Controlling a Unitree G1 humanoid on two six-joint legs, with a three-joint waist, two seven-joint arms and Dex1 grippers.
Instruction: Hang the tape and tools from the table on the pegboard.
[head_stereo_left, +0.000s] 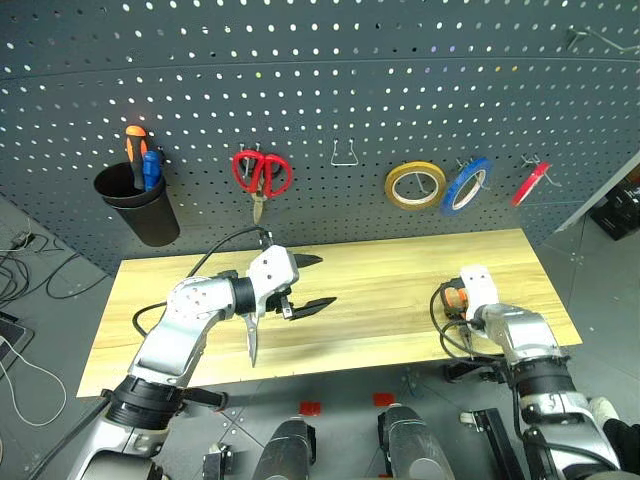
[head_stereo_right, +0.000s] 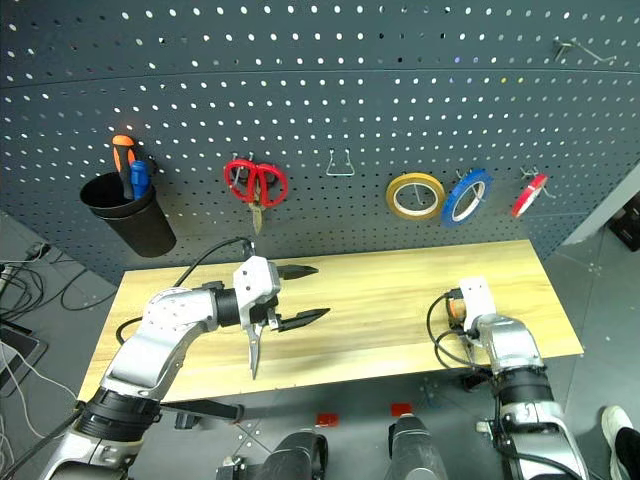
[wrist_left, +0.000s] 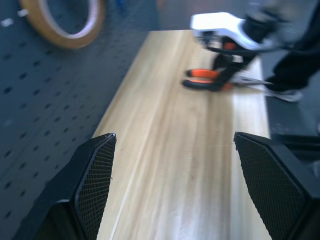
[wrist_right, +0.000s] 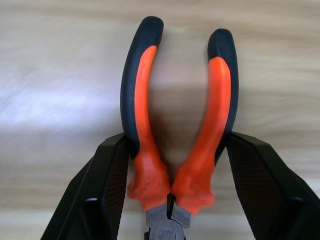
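Where the small pliers with orange-and-black handles (wrist_right: 177, 145) lie flat on the light yellow wood-grain surface (head_stereo_left: 380, 290), near its right end, the right gripper (wrist_right: 175, 200) straddles them: one black finger touches the outer side of each handle near the pivot. Whether the grip is firm, I cannot tell. In the left wrist view the long axis of the pliers runs across the surface's width, handles toward the pegboard, steel nose under the right gripper.

The left gripper (head_stereo_left: 312, 282) hovers over the middle of the surface, fingers spread wide, nothing between them.

On the dark grey perforated pegboard (head_stereo_left: 320, 90) hang, left to right: black cup (head_stereo_left: 138, 205) with orange and blue screwdrivers, red-handled scissors (head_stereo_left: 261, 175), bare wire hook (head_stereo_left: 346, 153), yellowish-tan tape ring (head_stereo_left: 415, 185), blue tape roll (head_stereo_left: 466, 185), red tape roll (head_stereo_left: 529, 184).
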